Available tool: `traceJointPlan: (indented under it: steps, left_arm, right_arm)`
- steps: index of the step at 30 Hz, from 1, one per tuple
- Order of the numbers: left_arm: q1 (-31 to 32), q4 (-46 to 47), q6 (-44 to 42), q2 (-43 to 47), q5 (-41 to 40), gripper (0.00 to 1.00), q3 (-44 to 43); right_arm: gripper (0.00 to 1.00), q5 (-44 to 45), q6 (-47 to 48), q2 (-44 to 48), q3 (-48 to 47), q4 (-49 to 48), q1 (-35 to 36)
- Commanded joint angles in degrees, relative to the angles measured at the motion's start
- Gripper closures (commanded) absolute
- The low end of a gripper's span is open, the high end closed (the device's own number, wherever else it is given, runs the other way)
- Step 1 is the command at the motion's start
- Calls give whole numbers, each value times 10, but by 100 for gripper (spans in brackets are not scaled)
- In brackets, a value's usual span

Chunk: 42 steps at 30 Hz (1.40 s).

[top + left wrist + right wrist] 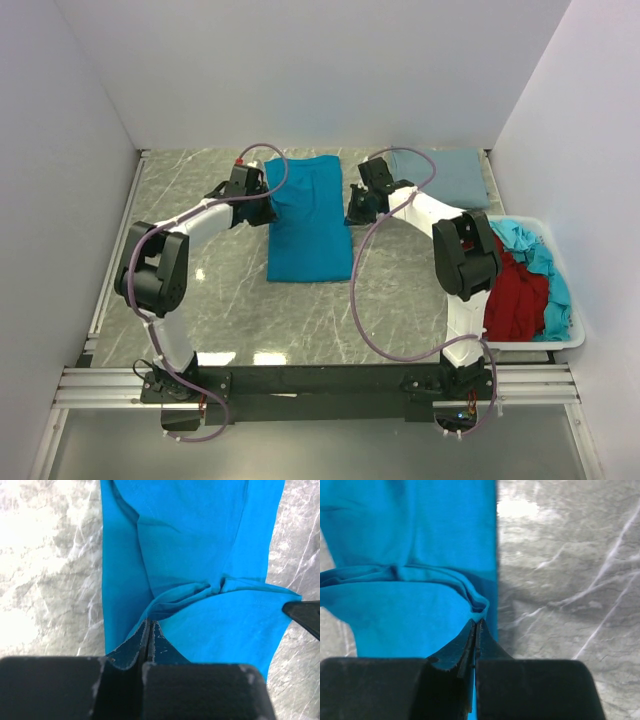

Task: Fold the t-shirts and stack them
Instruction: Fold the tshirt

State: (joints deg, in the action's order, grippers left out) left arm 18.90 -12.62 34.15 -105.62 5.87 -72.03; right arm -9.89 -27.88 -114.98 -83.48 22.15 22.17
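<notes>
One grey-blue t-shirt lies folded at the far right of the bench, which looks like a finished piece. The teal-blue t-shirt lies mid-bench as a long narrow strip. The left gripper is closed on its left edge and the right gripper is closed on its right edge, both about halfway along. The cross fold and the stacking seem to remain. A dark red t-shirt and a light turquoise t-shirt sit crumpled in the white bin at the right, unfolded. No brand, label or writing can be read.
</notes>
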Motion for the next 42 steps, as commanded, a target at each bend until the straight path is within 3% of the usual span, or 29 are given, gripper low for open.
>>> traceJointPlan:
  steps: [1, 13, 21, 26, 28, 29, 30, 31, 32, 33, 34, 39, 42]
  left_arm:
    - [-6, 23, 7, 32, -6, 100, 11]
    - [-35, 60, 20, 72, -12, 100, 51]
    - [-37, 91, 7, 24, 43, 100, 30]
    - [-38, 82, 5, -18, 28, 98, -1]
    - [-40, 64, 2, -34, 29, 84, -22]
    - [-40, 52, 1, -39, 33, 64, -34]
    - [-40, 42, 4, -41, 28, 60, -43]
    - [-40, 33, 7, -38, 29, 55, -51]
    - [-40, 36, 7, -33, 37, 42, -51]
    - [-40, 37, 11, -27, 44, 7, -51]
    - [-40, 40, 11, -12, 53, 1, -48]
    - [-40, 24, 13, 41, 68, 1, -34]
    - [-38, 27, 21, 102, 71, 1, 24]
  right_arm:
    - [100, -7, 10, 29, -16, -2, 5]
    - [100, -10, 12, 12, -40, -1, 6]
    - [100, -2, 13, -11, -58, 1, 4]
    - [98, 11, 13, -45, -81, 11, 4]
    - [93, 26, 14, -61, -97, 22, 4]
    - [88, 34, 13, -64, -100, 27, 4]
    - [80, 46, 12, -67, -105, 32, 5]
    - [50, 51, 11, -71, -116, 37, 4]
    - [38, 58, 10, -69, -121, 48, 4]
    - [24, 60, 12, -68, -126, 51, 5]
    - [20, 64, 12, -59, -129, 54, 5]
    - [14, 70, 20, 6, -99, 46, 4]
    - [14, 63, 13, 79, -5, 13, 5]
